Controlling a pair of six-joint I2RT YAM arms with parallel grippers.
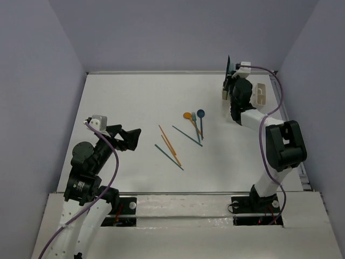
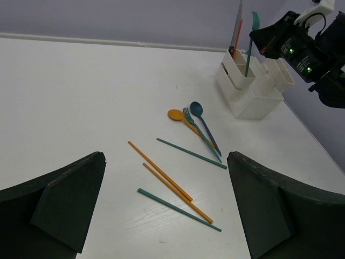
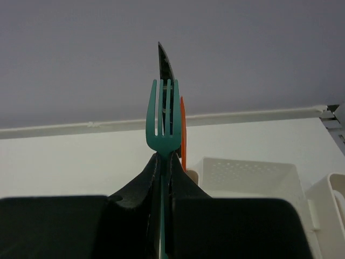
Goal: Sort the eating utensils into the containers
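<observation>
- Teal fork (image 3: 163, 121) stood upright, pinched tight in the right gripper (image 3: 163, 162), over the white caddy (image 2: 253, 100) at the far right.
- Beside it a grey knife (image 3: 164, 59) and one orange piece (image 3: 183, 129) stood already in a cup.
- On the table (image 1: 124, 97) lay orange chopsticks (image 2: 161, 172), teal chopsticks (image 2: 178, 209), an orange spoon (image 2: 175, 114), a blue spoon (image 2: 195, 108) and a teal piece (image 2: 188, 115) between the spoons.
- The left gripper (image 1: 133, 139) hung wide open, holding nothing.
- I judged less than half was sorted.

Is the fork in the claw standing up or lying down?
Standing up: the right claw pinches the fork with its tines pointing up.
</observation>
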